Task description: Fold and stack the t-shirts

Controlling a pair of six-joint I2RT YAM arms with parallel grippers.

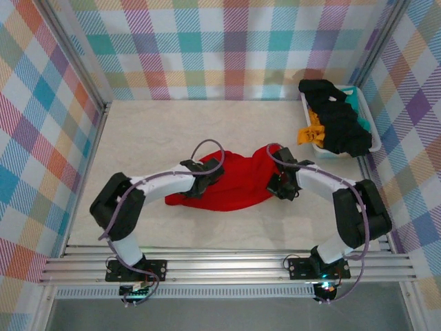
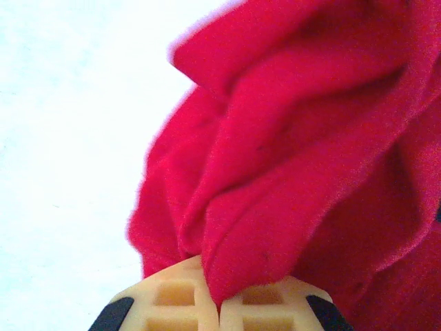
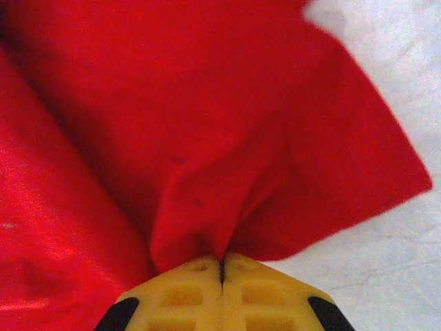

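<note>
My left pincer (image 1: 207, 174) and right pincer (image 1: 279, 183), seen from above, sit at opposite ends of the red shirt (image 1: 234, 185). It lies crumpled mid-table (image 1: 158, 131), its long axis running left to right between them. The basket (image 1: 376, 143), holding a black shirt (image 1: 341, 121) and an orange shirt (image 1: 310, 132), stands far right, nearer my right arm.

From the left wrist, my left pincer (image 2: 219, 309) is closed on a bunched fold of the red shirt (image 2: 296, 138); the cloth spreads ahead and to the right.

From the right wrist, my right pincer (image 3: 222, 265) is pinched tight on a gather of the red shirt (image 3: 207, 103), which spreads ahead and left, with bare table (image 3: 386, 262) to the right.

I judge the next move is to draw both ends apart along that axis.
</note>
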